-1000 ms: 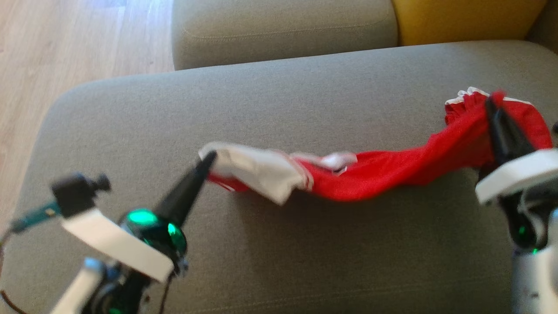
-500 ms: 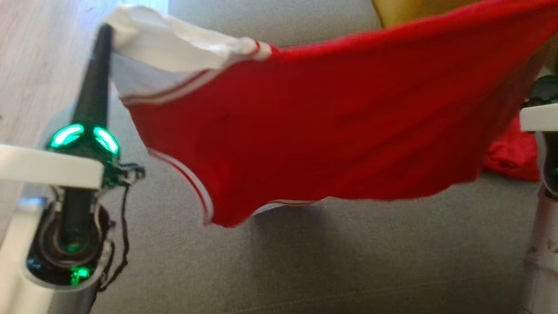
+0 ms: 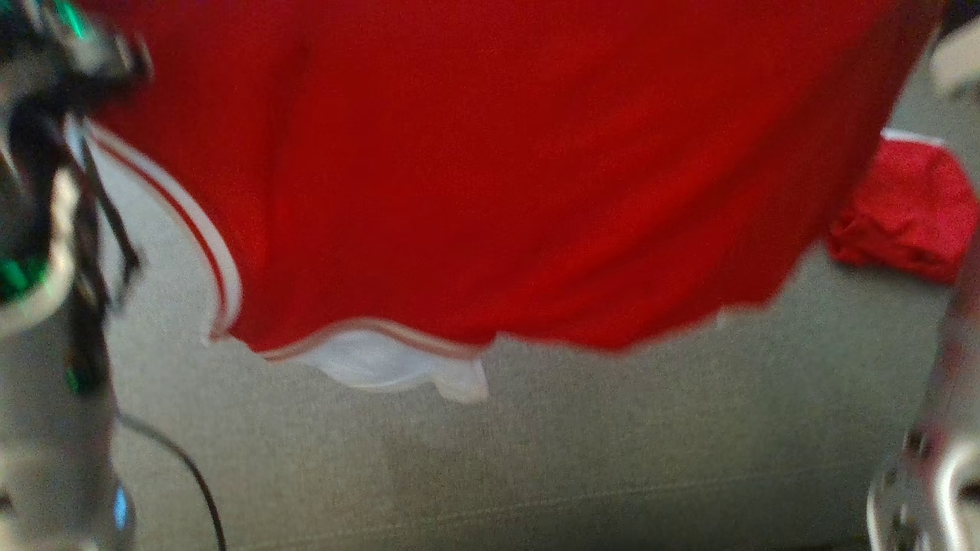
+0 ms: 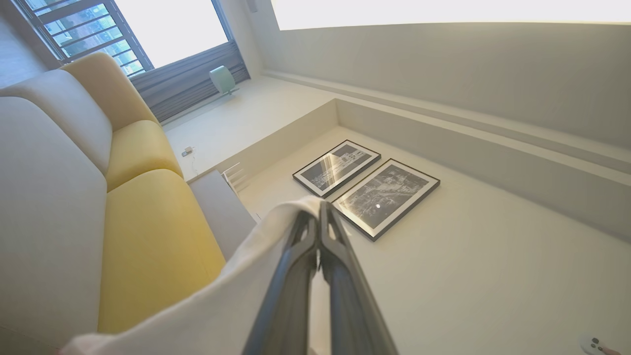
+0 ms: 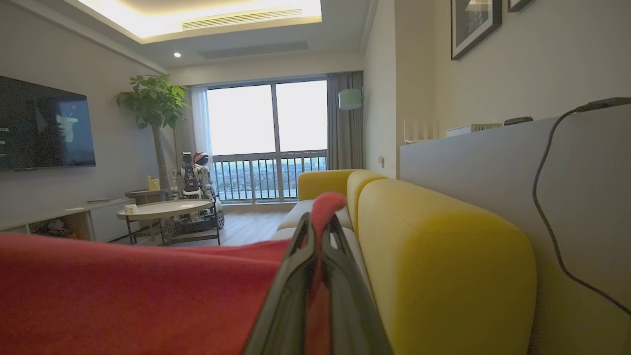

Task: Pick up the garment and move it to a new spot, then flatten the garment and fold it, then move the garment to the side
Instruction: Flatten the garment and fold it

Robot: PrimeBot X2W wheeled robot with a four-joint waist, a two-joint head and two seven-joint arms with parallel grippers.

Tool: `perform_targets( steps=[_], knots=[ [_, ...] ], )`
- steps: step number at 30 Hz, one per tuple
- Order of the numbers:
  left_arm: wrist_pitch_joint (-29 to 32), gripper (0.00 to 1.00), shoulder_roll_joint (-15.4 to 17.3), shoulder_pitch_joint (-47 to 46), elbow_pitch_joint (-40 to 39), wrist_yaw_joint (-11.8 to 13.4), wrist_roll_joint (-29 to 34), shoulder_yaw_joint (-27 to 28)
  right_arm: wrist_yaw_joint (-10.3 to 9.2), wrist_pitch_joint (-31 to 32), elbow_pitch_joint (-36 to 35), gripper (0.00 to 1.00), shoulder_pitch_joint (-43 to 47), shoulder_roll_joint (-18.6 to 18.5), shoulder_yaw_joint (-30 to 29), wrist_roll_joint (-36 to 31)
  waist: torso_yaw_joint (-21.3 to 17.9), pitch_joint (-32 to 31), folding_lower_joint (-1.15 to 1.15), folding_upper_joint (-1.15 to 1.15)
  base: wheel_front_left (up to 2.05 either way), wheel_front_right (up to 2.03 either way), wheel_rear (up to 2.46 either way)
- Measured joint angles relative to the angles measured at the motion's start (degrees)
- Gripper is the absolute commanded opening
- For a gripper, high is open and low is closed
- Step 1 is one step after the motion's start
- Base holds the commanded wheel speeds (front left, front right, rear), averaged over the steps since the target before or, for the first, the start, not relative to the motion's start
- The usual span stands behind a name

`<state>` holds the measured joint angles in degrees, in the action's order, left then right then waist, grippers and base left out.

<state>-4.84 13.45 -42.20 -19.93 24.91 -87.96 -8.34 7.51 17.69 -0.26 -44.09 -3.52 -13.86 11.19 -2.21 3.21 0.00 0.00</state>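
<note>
The garment [image 3: 490, 168], red with white sleeves and striped trim, hangs spread in the air above the grey sofa seat [image 3: 612, 444]. Its lower hem and a white sleeve [image 3: 390, 367] dangle just over the cushion, and a separate, folded red garment [image 3: 907, 222] rests on the seat at the right. In the left wrist view my left gripper [image 4: 319, 231] is shut on white cloth [image 4: 207, 305]. In the right wrist view my right gripper [image 5: 319, 236] is shut on a red edge of the garment [image 5: 123, 291]. My left arm [image 3: 46, 229] and right forearm [image 3: 934, 459] flank the cloth.
A yellow sofa backrest [image 4: 44, 197] stands behind the seat. Framed pictures [image 4: 365, 187] hang on the wall. Farther off are a round coffee table [image 5: 162, 209], another robot [image 5: 194, 172], a plant [image 5: 153, 98] and a TV [image 5: 44, 128].
Both arms have risen, lifting the garment off the seat. It was a stretched rope of cloth; now it hangs as a wide red sheet close before the head camera.
</note>
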Motion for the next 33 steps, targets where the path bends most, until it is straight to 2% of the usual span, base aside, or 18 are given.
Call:
perform_targets(
  steps=[2, 4, 6, 9, 11, 16, 17, 18, 20, 21, 22, 27, 33],
  knots=[
    [1.3, 0.00, 0.2, -8.5, 3.8, 1.3, 0.6, -0.8, 0.00, 2.1, 3.6, 0.00, -7.1, 0.0, -0.3, 1.3, 0.2, 3.2, 0.01, 0.00, 0.00, 0.00, 0.00],
    [2.7, 0.00, 1.3, -17.4, 8.2, 1.3, 2.9, -3.1, 0.00, 2.6, 7.6, 0.00, -15.0, -0.1, -0.6, 1.1, 0.3, 6.7, 0.02, 0.00, 0.00, 0.00, 0.00],
    [4.0, 0.00, 2.6, -26.5, 13.8, 0.2, 6.2, -6.1, 0.00, 2.1, 12.8, 0.00, -23.5, -0.2, -0.7, 0.3, 0.5, 10.5, 0.02, 0.00, 0.00, 0.00, 0.00],
    [2.9, 0.00, 2.8, -38.1, 24.4, -3.4, 11.0, -8.4, 0.00, -3.4, 22.2, 0.00, -35.4, -0.2, -2.0, -2.7, 0.8, 16.4, 0.03, 0.00, 0.00, 0.00, 0.00],
    [0.1, 0.00, 2.0, -44.3, 31.8, -6.1, 13.5, -8.7, 0.00, -7.3, 29.4, 0.00, -42.3, -0.1, -5.5, -4.3, 1.0, 20.2, 0.03, 0.00, 0.00, 0.00, 0.00],
    [-6.5, 0.00, 0.7, -53.9, 44.4, -13.5, 19.4, -10.0, 0.00, -20.4, 41.5, 0.00, -53.5, -0.2, -10.8, -10.6, 1.9, 27.9, 0.04, 0.00, 0.00, 0.00, 0.00],
    [-7.2, 0.00, 0.2, -55.0, 46.1, -14.6, 19.9, -10.0, 0.00, -23.2, 43.3, 0.00, -55.1, -0.2, -11.1, -11.0, 2.2, 29.1, 0.04, -0.01, 0.00, 0.00, 0.00],
    [-7.2, 0.00, 0.2, -55.0, 46.1, -14.6, 19.9, -10.0, 0.00, -23.2, 43.3, 0.00, -55.1, -0.2, -11.1, -11.0, 2.2, 29.1, 0.04, -0.01, 0.00, 0.00, 0.00],
    [-8.5, 0.00, -0.7, -56.1, 48.7, -17.1, 20.5, -9.9, 0.00, -27.6, 46.3, 0.00, -57.4, -0.3, -12.0, -11.4, 2.9, 30.9, 0.04, 0.00, 0.00, 0.00, 0.00],
    [-9.0, 0.00, -1.5, -55.9, 51.0, -19.4, 21.4, -10.1, 0.00, -29.9, 49.6, 0.00, -57.8, -0.9, -12.1, -11.9, 3.9, 31.8, 0.03, -0.01, 0.00, 0.00, 0.00],
    [-9.0, 0.00, -1.5, -55.9, 51.0, -19.4, 21.4, -10.1, 0.00, -29.9, 49.6, 0.00, -57.8, -0.9, -12.1, -11.9, 3.9, 31.8, 0.03, -0.01, 0.00, 0.00, 0.00],
    [-9.4, 0.00, -2.8, -52.0, 53.2, -24.4, 23.3, -11.8, 0.00, -31.7, 57.3, 0.00, -53.8, -3.1, -11.2, -11.5, 6.1, 31.5, 0.00, -0.01, 0.00, 0.00, 0.00],
    [-8.3, 0.00, -3.4, -39.1, 57.2, -27.0, 24.5, -17.2, 0.00, -32.2, 64.5, 0.00, -43.4, -5.9, -8.4, -8.0, 7.8, 28.9, 0.00, -0.01, 0.00, 0.00, 0.00]
  ],
)
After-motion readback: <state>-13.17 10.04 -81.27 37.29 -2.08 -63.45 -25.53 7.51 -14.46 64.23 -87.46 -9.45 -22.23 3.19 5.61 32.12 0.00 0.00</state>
